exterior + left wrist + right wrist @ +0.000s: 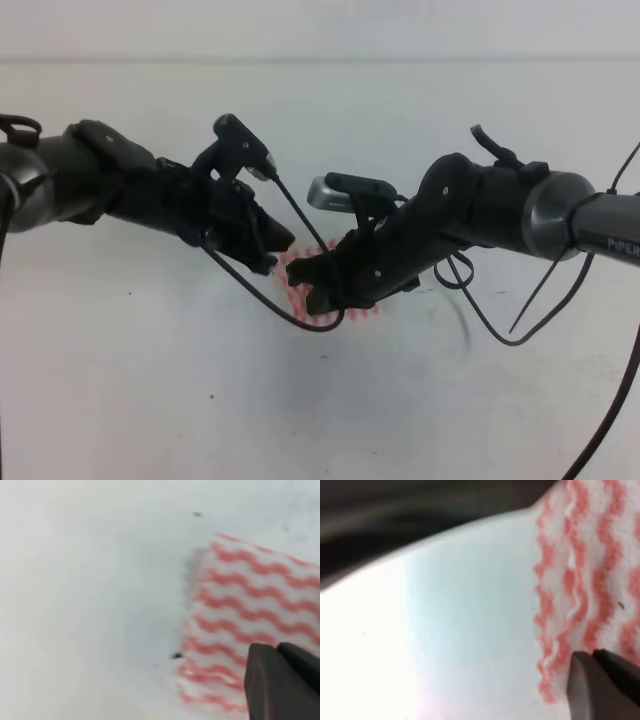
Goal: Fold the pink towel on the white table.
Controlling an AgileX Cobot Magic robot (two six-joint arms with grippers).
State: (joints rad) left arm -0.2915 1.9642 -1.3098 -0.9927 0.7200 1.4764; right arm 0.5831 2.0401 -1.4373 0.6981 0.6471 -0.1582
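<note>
While both arms crowd the middle of the white table (150, 380), the pink towel (300, 262) lies almost wholly hidden beneath them in the high view, only slivers of red zigzag peeking out around the black hardware, so it looks small there, possibly already doubled over, though I can't confirm any fold from up here. Down on the left wrist view, the towel (250, 610) sits flat on the table, its left edge and far corner plain to see, stripes running clean, with a faint shadow along that edge that may hint at more than one layer; too blurred to call. The right wrist view gives a close look at the cloth (590, 580), scalloped edge on the white surface, and a raised ridge or seam running down it, which could be a folded edge. My read: the fold is somewhere in progress or near its finish, but how many folds are done, I cannot tell. Now the claws. The left gripper (272, 243) hovers at the towel's side, one dark fingertip over the stripes in its own camera; open or closed, cannot tell. The right gripper (312, 285) is low over the cloth, a fingertip at the towel, and whether it pinches fabric is hidden.
</note>
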